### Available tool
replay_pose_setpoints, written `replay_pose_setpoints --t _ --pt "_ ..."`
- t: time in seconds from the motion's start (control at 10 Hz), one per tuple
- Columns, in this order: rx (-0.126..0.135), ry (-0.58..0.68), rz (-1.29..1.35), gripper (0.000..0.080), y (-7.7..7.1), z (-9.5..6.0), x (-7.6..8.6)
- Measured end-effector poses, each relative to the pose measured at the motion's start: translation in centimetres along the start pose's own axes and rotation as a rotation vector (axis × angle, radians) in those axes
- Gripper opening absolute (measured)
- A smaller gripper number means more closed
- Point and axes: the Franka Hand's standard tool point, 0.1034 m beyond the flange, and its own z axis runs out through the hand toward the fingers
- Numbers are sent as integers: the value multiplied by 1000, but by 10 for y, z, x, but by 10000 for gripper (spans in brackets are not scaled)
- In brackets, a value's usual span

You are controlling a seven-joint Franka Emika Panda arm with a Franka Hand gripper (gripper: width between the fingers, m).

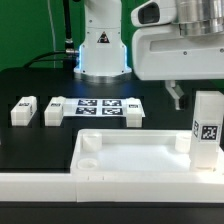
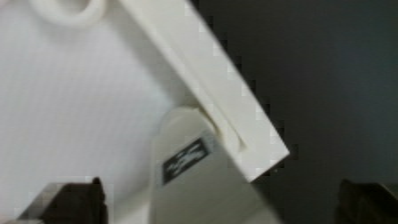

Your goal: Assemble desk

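Observation:
The white desk slab (image 1: 130,160) lies rim up at the front of the table, with round sockets showing at its corners on the exterior view's left. One square leg (image 1: 207,130) with a tag stands upright at the slab's corner on the exterior view's right. Two more legs (image 1: 24,109) (image 1: 52,111) lie on the table on the exterior view's left. My gripper (image 1: 198,97) hangs open just over the standing leg. In the wrist view the gripper (image 2: 217,205) has its dark fingers (image 2: 71,202) wide apart, with the leg (image 2: 196,160) and slab rim (image 2: 214,90) between them. A fourth leg lies at the right end of the marker board.
The marker board (image 1: 95,108) lies flat behind the slab. The robot base (image 1: 100,50) stands at the back. A long white border rail (image 1: 40,185) runs along the front edge. The table top is black.

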Motion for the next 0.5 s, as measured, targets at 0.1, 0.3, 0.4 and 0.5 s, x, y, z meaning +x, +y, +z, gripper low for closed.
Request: replay_pose_setpoints --t 0.1,0.3,0.4,0.5 --pt "-39 16 -140 649 -6 3 0" --pt "-40 14 -135 623 -11 5 -3" --pt "-40 14 -122 623 -10 5 -3" --pt "-39 15 -58 445 -11 5 -4"
